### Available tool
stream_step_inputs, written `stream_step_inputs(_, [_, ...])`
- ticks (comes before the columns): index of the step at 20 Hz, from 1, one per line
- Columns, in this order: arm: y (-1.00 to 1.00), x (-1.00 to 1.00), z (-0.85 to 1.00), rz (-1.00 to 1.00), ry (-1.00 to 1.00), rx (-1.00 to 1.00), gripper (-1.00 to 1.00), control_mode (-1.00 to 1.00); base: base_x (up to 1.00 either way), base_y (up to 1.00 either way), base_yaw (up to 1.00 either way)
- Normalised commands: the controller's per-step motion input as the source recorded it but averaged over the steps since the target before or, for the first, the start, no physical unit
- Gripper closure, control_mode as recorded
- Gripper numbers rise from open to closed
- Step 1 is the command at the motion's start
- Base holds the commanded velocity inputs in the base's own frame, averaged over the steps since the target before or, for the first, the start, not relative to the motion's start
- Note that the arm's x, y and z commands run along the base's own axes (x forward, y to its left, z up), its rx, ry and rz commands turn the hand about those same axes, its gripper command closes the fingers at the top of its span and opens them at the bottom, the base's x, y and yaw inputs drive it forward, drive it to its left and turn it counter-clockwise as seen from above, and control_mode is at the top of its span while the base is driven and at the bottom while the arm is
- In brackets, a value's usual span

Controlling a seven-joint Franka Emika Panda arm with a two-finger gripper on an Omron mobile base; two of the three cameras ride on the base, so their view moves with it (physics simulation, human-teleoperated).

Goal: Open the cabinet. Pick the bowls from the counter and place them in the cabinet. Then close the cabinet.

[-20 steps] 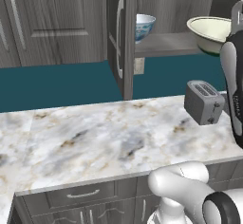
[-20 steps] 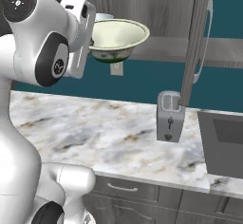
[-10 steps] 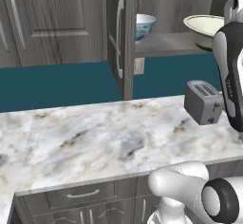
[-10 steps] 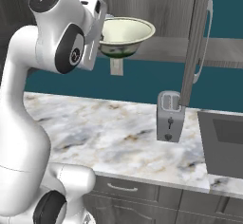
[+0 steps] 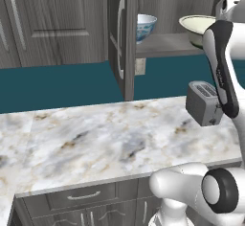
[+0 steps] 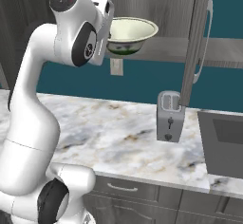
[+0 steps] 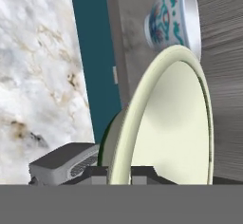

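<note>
The cabinet (image 5: 125, 52) stands open, with its right door (image 6: 194, 52) swung out toward me. On its shelf (image 5: 162, 43) sits the blue-patterned bowl (image 5: 145, 26), also seen in the hand view (image 7: 168, 16). My gripper (image 7: 119, 174) is shut on the rim of the pale cream-green bowl (image 7: 166, 123). That bowl (image 6: 132, 33) hangs level at the shelf's front edge, right of the blue one (image 5: 198, 28). Whether it touches the shelf I cannot tell. The marble counter (image 5: 95, 139) lies below.
A silver toaster (image 5: 205, 103) stands on the counter under the open cabinet, near the right door's lower edge (image 6: 170, 116). A dark cooktop (image 6: 223, 142) is set into the counter's right end. Closed grey cabinets (image 5: 52, 19) fill the wall at left.
The arm has risen and carried the cream-green bowl a little up and in toward the cabinet shelf. The blue-patterned bowl and the toaster have not moved.
</note>
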Motion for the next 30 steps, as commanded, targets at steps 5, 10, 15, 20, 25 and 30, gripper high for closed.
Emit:
stream_step_inputs(5, [-0.01,0.58,-0.11,0.00,0.00,0.00,1.00,-1.00,0.00,0.00,0.00])
stream_step_inputs(10, [-0.11,0.56,-0.03,0.00,0.00,0.00,1.00,-1.00,0.00,0.00,0.00])
stream_step_inputs(15, [-0.31,0.36,0.00,0.00,0.00,0.00,1.00,-1.00,0.00,0.00,0.00])
stream_step_inputs(20, [-0.23,0.43,0.00,0.00,0.00,0.00,1.00,-1.00,0.00,0.00,0.00])
stream_step_inputs(25, [-0.02,0.49,0.00,0.03,0.00,0.00,1.00,-1.00,0.00,0.00,0.00])
stream_step_inputs(30, [-0.01,0.34,0.00,0.02,0.03,0.00,1.00,-1.00,0.00,0.00,0.00])
